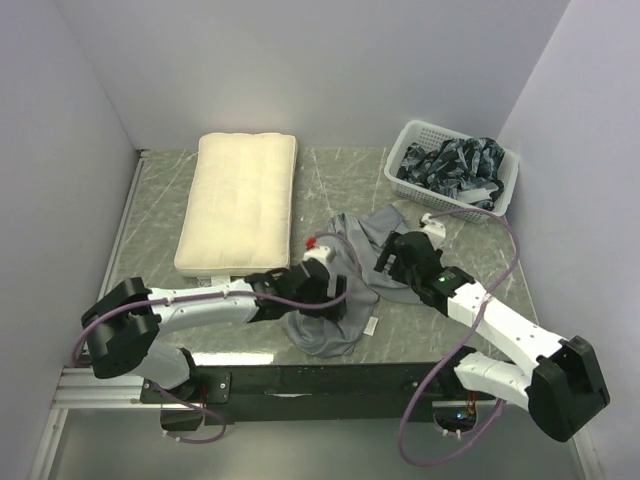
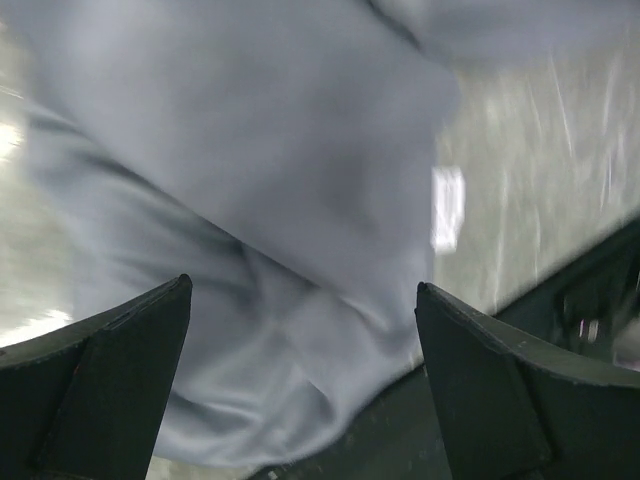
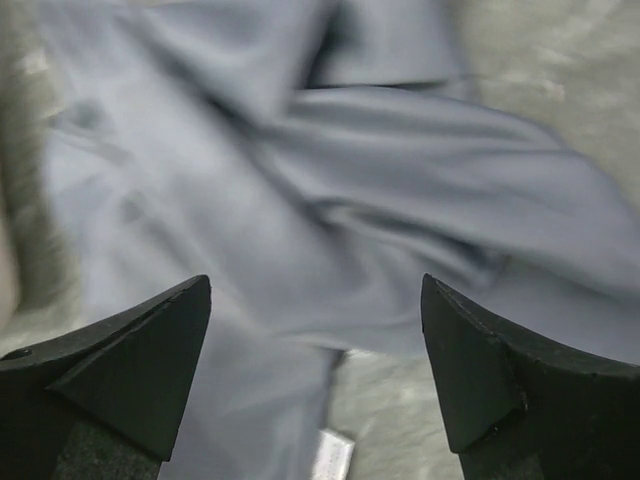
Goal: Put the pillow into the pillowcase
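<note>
Near edge: black front rail sits just below the pillowcase's near fold. Little margin there, so don't drag cloth toward the bases.

L fingers are spread wide w/ nothing btwn them, over the near part of the pillowcase. The white tag lies just ahead of one fingertip. R fingers are also spread and empty, over the mid folds. Can't tell from the wrist views if either touches cloth.

The pillowcase is a crumpled grey heap at desk ctr-right, btwn both wrists. My read: thin, limp, light, prob slippery. Layers will cling, so a deep pinch may take both and shut the mouth. The opening isn't visible. Best bet is to pinch a single hem edge per arm, well apart, then lift to spread it.

The pillow lies flat far-left, short end toward the back wall, apart from the case. It looks soft, bulky and light, and would sag if held by one corner. Take a short end w/ both arms.

Room: open desk btwn the pillow and the basket. The basket, full of dark cloth, is in the far-right corner. Walls are close on three sides.
</note>
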You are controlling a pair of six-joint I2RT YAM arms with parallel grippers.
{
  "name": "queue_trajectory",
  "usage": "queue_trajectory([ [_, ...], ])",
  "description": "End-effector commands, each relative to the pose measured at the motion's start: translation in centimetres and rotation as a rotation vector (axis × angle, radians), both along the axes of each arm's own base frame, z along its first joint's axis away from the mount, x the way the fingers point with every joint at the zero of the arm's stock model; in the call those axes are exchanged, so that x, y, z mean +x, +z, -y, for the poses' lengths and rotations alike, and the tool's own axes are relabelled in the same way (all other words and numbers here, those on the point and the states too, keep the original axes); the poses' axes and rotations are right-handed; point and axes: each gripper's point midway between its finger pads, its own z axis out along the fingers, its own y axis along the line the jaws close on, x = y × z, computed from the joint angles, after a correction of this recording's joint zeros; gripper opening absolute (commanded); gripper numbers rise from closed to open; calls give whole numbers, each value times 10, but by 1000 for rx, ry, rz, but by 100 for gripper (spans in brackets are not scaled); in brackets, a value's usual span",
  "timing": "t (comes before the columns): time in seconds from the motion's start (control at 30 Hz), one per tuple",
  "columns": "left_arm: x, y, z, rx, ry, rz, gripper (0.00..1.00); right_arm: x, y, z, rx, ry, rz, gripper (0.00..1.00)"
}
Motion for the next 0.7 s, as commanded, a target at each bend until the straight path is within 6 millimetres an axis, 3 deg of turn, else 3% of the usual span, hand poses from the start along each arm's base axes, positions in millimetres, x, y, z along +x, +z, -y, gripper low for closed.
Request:
queue_trajectory([
  [0.0, -43, -3, 25, 7, -167, 20, 97, 3, -18, 24, 92, -90, -36, 89],
  [0.17, -73, -18, 32, 17, -250, 3, 92, -7, -21, 54, 88, -221, -23, 89],
  [0.3, -77, -30, 42, 46, -260, -5, 81, -10, -31, 55, 139, -246, -31, 90],
  [0.33, -76, -33, 41, 58, -247, -5, 75, -11, -36, 53, 146, -245, -46, 90],
  [0.37, -74, -37, 40, 69, -225, -13, 61, -9, -37, 52, 152, -243, -46, 90],
  [0.43, -67, -40, 34, 90, -167, -2, 43, -6, -43, 49, 163, -243, -53, 90],
  [0.47, -64, -41, 31, 97, -148, 4, 27, -5, -45, 48, 166, -241, -58, 89],
  [0.6, -41, -26, 14, 91, -25, 37, 1, 3, -55, 42, 170, -234, -81, 83],
  [0.67, -21, -17, -1, 80, 69, 56, 1, 7, -56, 39, 174, -231, -83, 75],
])
